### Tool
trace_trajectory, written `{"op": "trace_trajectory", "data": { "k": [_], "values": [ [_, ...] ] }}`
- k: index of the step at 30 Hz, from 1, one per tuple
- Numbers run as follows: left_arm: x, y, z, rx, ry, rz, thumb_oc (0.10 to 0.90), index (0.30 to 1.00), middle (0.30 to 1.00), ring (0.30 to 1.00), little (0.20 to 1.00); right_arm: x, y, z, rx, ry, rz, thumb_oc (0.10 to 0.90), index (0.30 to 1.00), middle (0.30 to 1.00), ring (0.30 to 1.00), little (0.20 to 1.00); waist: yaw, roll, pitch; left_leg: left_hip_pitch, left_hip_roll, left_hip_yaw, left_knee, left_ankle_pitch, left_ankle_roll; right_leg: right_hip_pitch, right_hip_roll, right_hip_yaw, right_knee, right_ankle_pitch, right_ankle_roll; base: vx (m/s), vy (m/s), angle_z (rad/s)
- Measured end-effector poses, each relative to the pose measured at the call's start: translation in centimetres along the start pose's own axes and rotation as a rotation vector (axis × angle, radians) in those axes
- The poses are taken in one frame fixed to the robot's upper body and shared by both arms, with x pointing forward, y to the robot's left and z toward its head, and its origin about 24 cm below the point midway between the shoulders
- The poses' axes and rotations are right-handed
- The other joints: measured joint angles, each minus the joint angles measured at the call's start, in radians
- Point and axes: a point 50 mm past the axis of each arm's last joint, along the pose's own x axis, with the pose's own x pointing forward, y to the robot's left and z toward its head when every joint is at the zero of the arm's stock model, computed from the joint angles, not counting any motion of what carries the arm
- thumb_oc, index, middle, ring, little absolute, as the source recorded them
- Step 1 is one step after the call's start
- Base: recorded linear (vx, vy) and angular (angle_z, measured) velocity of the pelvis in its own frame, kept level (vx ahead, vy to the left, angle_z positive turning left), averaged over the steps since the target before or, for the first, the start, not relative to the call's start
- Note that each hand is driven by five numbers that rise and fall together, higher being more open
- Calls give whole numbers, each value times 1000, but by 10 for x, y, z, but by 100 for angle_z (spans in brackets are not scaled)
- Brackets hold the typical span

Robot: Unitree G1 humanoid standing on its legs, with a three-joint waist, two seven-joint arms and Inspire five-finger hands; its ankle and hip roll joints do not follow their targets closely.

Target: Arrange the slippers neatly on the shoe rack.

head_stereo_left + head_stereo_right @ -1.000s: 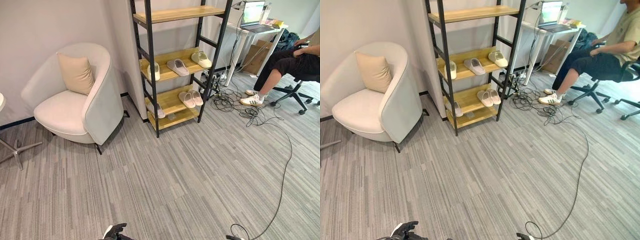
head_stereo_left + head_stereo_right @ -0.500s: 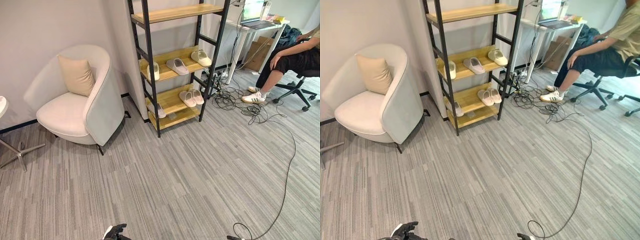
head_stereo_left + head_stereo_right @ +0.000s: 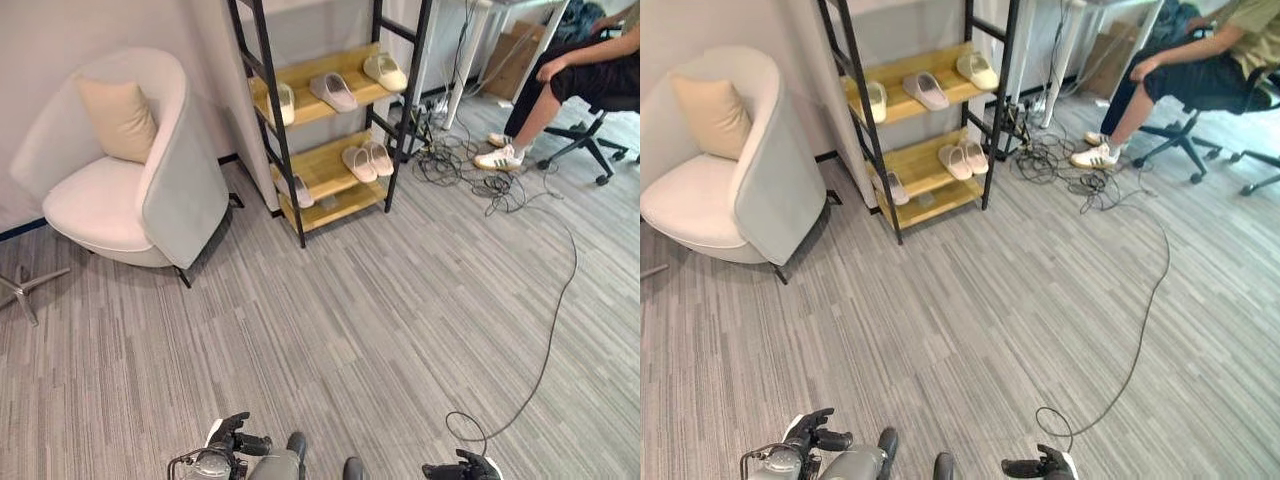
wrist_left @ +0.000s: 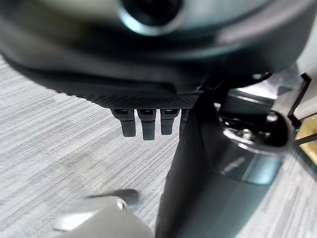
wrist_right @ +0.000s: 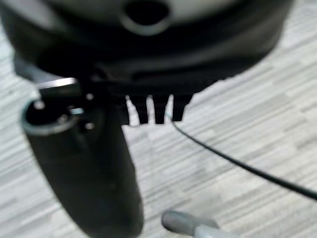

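- We stand well back from a black-framed shoe rack (image 3: 320,110) with wooden shelves, set against the wall at the far side of a grey carpeted floor (image 3: 380,330).
- On the upper visible shelf (image 3: 300,105) we see three pale slippers spread out: one lying flat near the left post (image 3: 286,102), a grey one (image 3: 333,92) lying at an angle mid-shelf, and a cream one (image 3: 385,71) at the right end.
- On the lower shelf (image 3: 322,168) a matched pair (image 3: 366,160) sits side by side near the right edge; a single slipper (image 3: 301,191) lies at the left end of the same shelf.
- Our left robot hand (image 3: 238,441) hangs low at our side, fingers relaxed and extended, holding nothing; our right robot hand (image 3: 462,467) hangs likewise, empty and uncurled.
- A white armchair (image 3: 130,185) with a tan cushion (image 3: 118,118) stands just left of the rack.
- A seated person (image 3: 585,75) on an office chair is to the right of the rack, one white shoe (image 3: 499,158) near a tangle of floor cables (image 3: 460,185).
- Risks, as we judge them: the long cable (image 3: 555,320) trailing across the carpet could snag our approach; drifting right could bring us against the person's legs; the slipper by the left post could be knocked off the shelf edge by a clumsy reach.
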Motion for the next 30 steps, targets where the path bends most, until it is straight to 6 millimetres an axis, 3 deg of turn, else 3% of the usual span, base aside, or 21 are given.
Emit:
{"op": "trace_trajectory", "data": {
  "k": [2, 4, 5, 6, 7, 8, 9, 11, 12, 14, 16, 17, 19, 20, 21, 23, 25, 28, 29, 30],
  "values": [
    [-3, -1, -14, -5, 42, -4, 800, 900, 900, 900, 900, 1, 1, 6, 4, -12, 2, 800, 900, 900, 900, 900, 7, 25, 7, 18, 2, -7, -61, 24, 17, 36, 26, 41, 0, -31, -1, 148, 79, -74],
    [-9, -5, -37, -8, 104, -11, 800, 900, 900, 900, 900, -1, 1, -2, 2, 2, 5, 800, 900, 900, 900, 900, 11, 48, -25, 34, 18, -10, -24, 27, 18, 66, 42, 69, 1, -54, 1, 241, 129, -68],
    [-10, -7, -40, -10, 115, -14, 800, 900, 900, 900, 900, -1, 0, -7, 1, 9, 2, 800, 900, 900, 900, 900, 7, 55, -37, 34, 14, -1, -2, 66, 52, 78, 37, 70, 4, -79, -3, 275, 145, -33],
    [-11, -7, -41, -10, 121, -13, 800, 900, 900, 900, 900, -2, 0, -12, -2, 28, 4, 800, 900, 900, 900, 900, 11, 46, -42, 47, -1, 0, 9, 46, 81, 78, 21, 76, 34, -111, 4, 195, 107, -39],
    [-11, -7, -43, -14, 126, -13, 800, 900, 900, 900, 900, -2, 1, -16, -3, 44, 10, 800, 900, 900, 900, 900, 32, 41, -46, 75, -6, 9, -11, 32, 103, 55, 10, 63, 116, -148, 32, 132, 77, -67],
    [-12, -5, -45, -6, 134, -10, 800, 900, 900, 900, 900, -3, 2, -17, -9, 45, 24, 800, 900, 900, 900, 900, 27, 44, -46, 113, 0, 23, -41, 37, 126, -18, 19, 28, 313, -198, 93, 157, 100, -66],
    [-11, 0, -46, 18, 139, -6, 800, 900, 900, 900, 900, -3, 8, -13, -9, 22, 43, 800, 900, 900, 900, 900, 18, 37, -54, 156, 2, 22, -54, 56, 147, -153, -8, -16, 613, -250, 183, 155, 94, -37],
    [-8, 6, -35, 31, 104, 5, 800, 900, 900, 900, 900, -5, 14, -18, -15, 31, 61, 800, 900, 900, 900, 900, 15, 10, -62, 175, -28, 15, -37, 10, 172, -247, -61, -13, 784, -245, 224, 249, 98, 5],
    [-5, 6, -24, 50, 77, -1, 800, 900, 900, 900, 900, -5, 16, -16, -11, 23, 66, 800, 900, 900, 900, 900, 13, 2, -59, 198, -38, 6, -31, -11, 191, -306, -98, -25, 875, -245, 221, 289, 28, 20],
    [-3, 4, -17, 44, 53, -8, 800, 900, 900, 900, 900, -4, 12, -10, 3, 3, 52, 800, 900, 900, 900, 900, 3, 14, -55, 246, -33, -6, -38, -42, 195, -340, -139, -87, 817, -241, 206, 339, -55, 9],
    [-3, 6, -18, 36, 60, -1, 800, 900, 900, 900, 900, -3, 10, -3, -6, -20, 51, 800, 900, 900, 900, 900, 1, 19, -55, 289, -23, -6, -59, -71, 174, -350, -144, -144, 610, -213, 168, 340, -114, -8],
    [-4, 9, -21, 12, 76, 10, 800, 900, 900, 900, 900, -3, 13, 0, -20, -36, 63, 800, 900, 900, 900, 900, -4, 15, -58, 305, -16, -4, -62, -79, 174, -349, -124, -152, 447, -166, 146, 443, -156, 7],
    [-4, 10, -26, 4, 97, 14, 800, 900, 900, 900, 900, -3, 15, 1, -20, -41, 75, 800, 900, 900, 900, 900, -26, 14, -62, 323, -12, -34, -63, -122, 133, -373, -108, -152, 279, -86, 150, 425, -144, 25],
    [-5, 9, -30, 4, 116, 9, 800, 900, 900, 900, 900, -3, 16, 2, -21, -42, 83, 800, 900, 900, 900, 900, -38, 19, -63, 334, -7, -45, -64, -137, 129, -369, -97, -151, 143, -14, 159, 289, -94, 35],
    [-6, 8, -33, 2, 125, 8, 800, 900, 900, 900, 900, -3, 16, 2, -21, -43, 84, 800, 900, 900, 900, 900, -50, 16, -62, 355, -5, -54, -64, -143, 133, -371, -93, -145, 81, 29, 160, 411, -166, 46],
    [-10, 2, -46, -15, 167, -1, 800, 900, 900, 900, 900, -3, 14, -2, -27, -30, 79, 800, 900, 900, 900, 900, -77, 29, -66, 419, 10, -90, -69, -190, 122, -383, -82, -88, 69, 102, 146, 387, -213, 62],
    [-16, -7, -62, -24, 207, -18, 800, 900, 900, 900, 900, -4, 13, -12, -37, 3, 76, 800, 900, 900, 900, 900, -78, 43, -79, 488, 34, -115, -41, -229, 75, -339, -72, -99, 111, 196, 100, 444, -264, 56],
    [-17, -12, -62, -37, 201, -33, 800, 900, 900, 900, 900, -5, 11, -14, -48, 7, 74, 800, 900, 900, 900, 900, -52, 49, -99, 383, 30, -102, 295, -227, 32, -236, -47, -127, 63, 186, 59, 146, -149, 30],
    [-16, -11, -59, -48, 188, -25, 800, 900, 900, 900, 900, -5, 11, -16, -57, 9, 76, 800, 900, 900, 900, 900, -31, 36, -102, 311, 23, -84, 464, -204, -11, -198, -36, -126, 33, 188, 25, 193, -252, -3],
    [-14, -9, -52, -54, 149, -20, 800, 900, 900, 900, 900, -4, 11, -7, -73, -22, 77, 800, 900, 900, 900, 900, -6, 32, -108, 193, 39, -85, 661, -200, -17, -157, -9, -124, 20, 144, -18, 299, -328, 7]
  ]
}}
